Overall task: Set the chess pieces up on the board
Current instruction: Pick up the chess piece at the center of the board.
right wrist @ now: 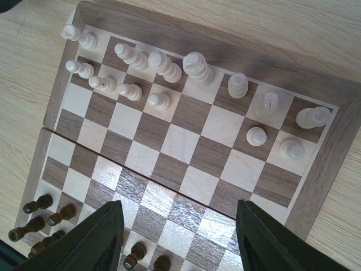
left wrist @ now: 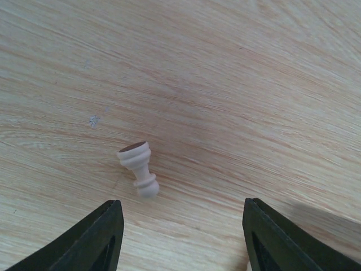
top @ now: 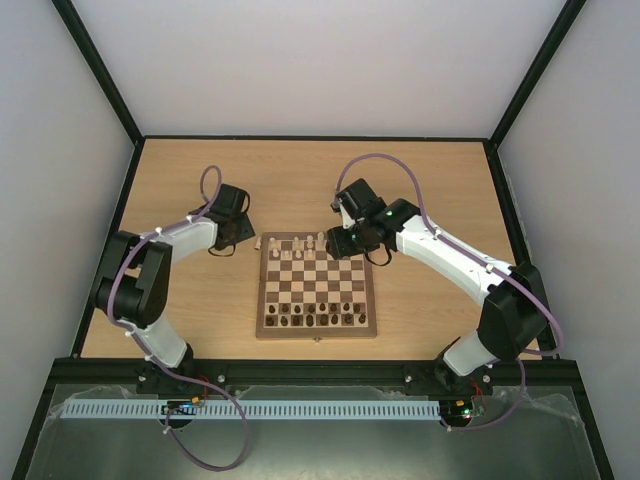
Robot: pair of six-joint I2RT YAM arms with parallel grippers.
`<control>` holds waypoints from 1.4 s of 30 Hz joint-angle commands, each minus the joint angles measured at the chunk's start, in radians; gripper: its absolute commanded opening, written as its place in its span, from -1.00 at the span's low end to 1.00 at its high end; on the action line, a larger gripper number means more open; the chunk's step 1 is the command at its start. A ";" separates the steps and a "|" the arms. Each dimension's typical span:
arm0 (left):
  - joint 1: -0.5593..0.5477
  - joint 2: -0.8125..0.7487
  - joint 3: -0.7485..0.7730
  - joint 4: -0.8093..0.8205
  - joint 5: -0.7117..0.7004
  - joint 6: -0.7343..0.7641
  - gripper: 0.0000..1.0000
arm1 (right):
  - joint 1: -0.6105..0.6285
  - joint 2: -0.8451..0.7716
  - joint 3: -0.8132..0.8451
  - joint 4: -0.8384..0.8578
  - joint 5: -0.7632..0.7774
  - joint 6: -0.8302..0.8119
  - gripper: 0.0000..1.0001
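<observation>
A pale cream pawn [left wrist: 138, 169] lies on its side on the bare tabletop, just left of the board [top: 317, 285]; the top view shows it too [top: 258, 243]. My left gripper [left wrist: 180, 237] hovers over it, open, with the pawn just ahead of the left finger [left wrist: 96, 240] and nothing between the fingers. Several cream chess pieces [right wrist: 163, 65] stand in the board's [right wrist: 225, 53] two far rows. My right gripper [right wrist: 180, 237] hangs open and empty above the board's far right part. From above, the left gripper [top: 248, 238] sits off the board's far left corner, the right gripper [top: 335, 240] over its far edge.
Dark brown chessmen [top: 318, 318] fill the board's near rows and show at the lower left of the right wrist view [right wrist: 39, 223]. Black frame posts and pale walls enclose the light wood table [top: 200, 180]. Both arms bend in from the near edge.
</observation>
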 commanded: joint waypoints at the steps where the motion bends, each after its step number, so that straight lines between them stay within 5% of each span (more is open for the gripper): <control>1: 0.010 0.046 0.029 0.020 -0.029 0.001 0.20 | 0.004 0.000 -0.014 -0.010 -0.011 -0.015 0.10; 7: 0.018 0.074 0.029 0.038 -0.039 -0.001 0.12 | 0.006 -0.002 -0.020 -0.006 -0.010 -0.015 0.10; 16: 0.035 0.133 0.035 0.066 -0.044 0.004 -0.28 | 0.007 -0.003 -0.027 -0.007 -0.003 -0.017 0.11; 22: 0.041 0.154 0.040 0.074 -0.045 0.009 -0.32 | 0.008 -0.005 -0.036 -0.003 -0.001 -0.017 0.10; 32: 0.044 0.183 0.054 0.067 -0.030 0.033 -0.94 | 0.008 -0.009 -0.042 -0.001 -0.002 -0.016 0.11; 42: -0.008 -0.109 -0.026 -0.081 0.184 0.099 -0.95 | 0.008 -0.041 -0.013 -0.010 -0.024 -0.013 0.10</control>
